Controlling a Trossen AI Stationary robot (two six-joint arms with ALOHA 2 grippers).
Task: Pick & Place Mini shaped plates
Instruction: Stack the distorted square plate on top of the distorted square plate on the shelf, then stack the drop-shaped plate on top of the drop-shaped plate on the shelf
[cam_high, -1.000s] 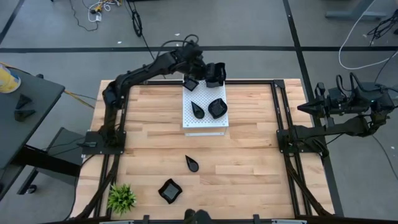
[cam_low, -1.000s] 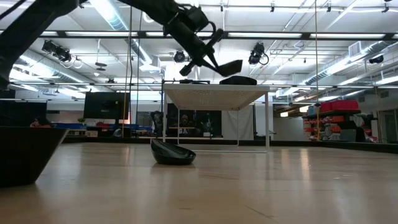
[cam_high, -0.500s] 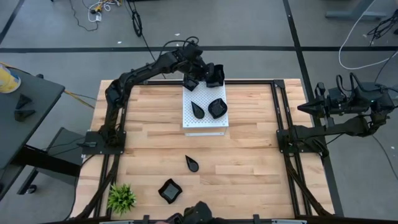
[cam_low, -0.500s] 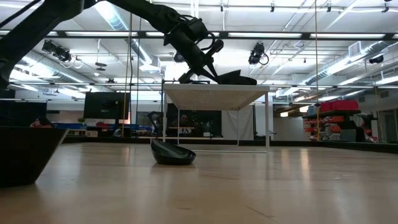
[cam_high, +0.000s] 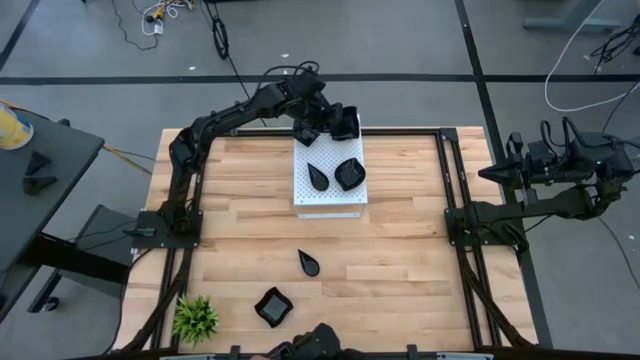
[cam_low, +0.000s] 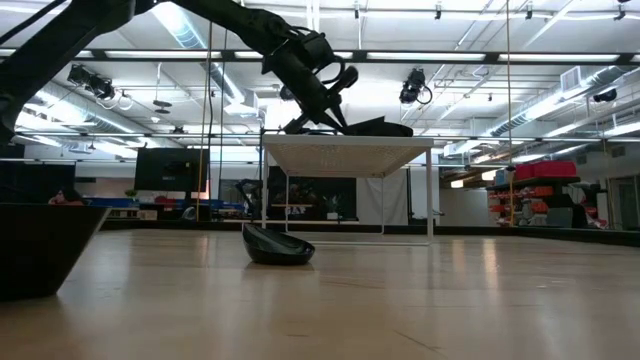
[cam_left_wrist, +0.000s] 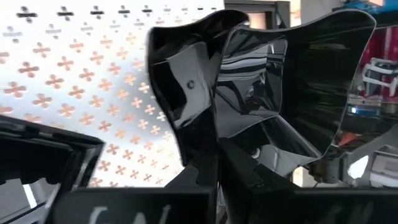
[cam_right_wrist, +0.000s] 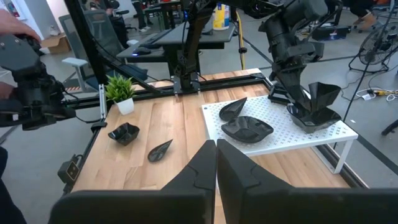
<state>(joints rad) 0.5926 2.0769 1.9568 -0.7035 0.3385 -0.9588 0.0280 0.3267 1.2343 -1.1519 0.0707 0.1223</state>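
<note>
The glossy black square-ish dish with upturned corners (cam_right_wrist: 318, 99) sits at the far end of the white perforated rectangular board (cam_high: 330, 195), and the left gripper (cam_high: 312, 127) has its fingers pinched together on the dish's rim. In the left wrist view the glossy wall of the dish fills the space right against the dark fingers (cam_left_wrist: 205, 180), with the board's cross-shaped holes just behind. From the low view the dish looks to be down on the board or within a hair of it; I cannot tell which.

Three more dishes already rest on the board: a black teardrop dish (cam_high: 318, 177) and a black rounded dish (cam_high: 349, 174), side by side near the middle, and another black dish at the far left corner. That makes three placed and a fourth being set down, I'd judge. Left on the wooden table (cam_high: 400, 250) are a second black teardrop dish (cam_high: 309, 264) and a black square dish (cam_high: 272, 306), both well apart from the board, toward the near edge, with a small green potted plant (cam_high: 195, 318) beside the square one.

The held dish lies close to the board's far edge, so there is little margin there. The near half of the board holds the teardrop and rounded dishes. The right gripper (cam_right_wrist: 216, 165) waits off the table's right side, jaws pressed together on nothing.
</note>
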